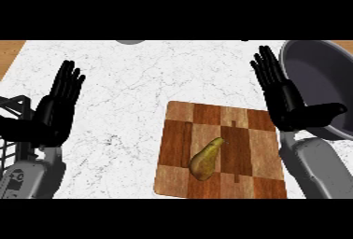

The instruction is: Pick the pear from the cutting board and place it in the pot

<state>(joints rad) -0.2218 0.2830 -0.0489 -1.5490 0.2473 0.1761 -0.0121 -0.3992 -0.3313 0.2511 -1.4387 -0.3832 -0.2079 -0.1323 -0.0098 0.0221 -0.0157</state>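
Note:
A yellow-brown pear (205,159) lies on its side on the checkered wooden cutting board (241,126), stem end pointing up and right. The grey pot (319,74) stands at the counter's right edge, partly cut off by the view. My right hand (283,100) is open, fingers straight and pointing away, between the board's upper right corner and the pot, its thumb over the pot's rim. My left hand (55,112) is open at the left, fingers up, well apart from the board. Neither hand touches the pear.
White marble counter (131,93) spreads between the hands. A black wire rack (12,116) sits at the left edge behind my left hand. A grey round object (129,42) peeks in at the top edge. Wood floor shows at the top corners.

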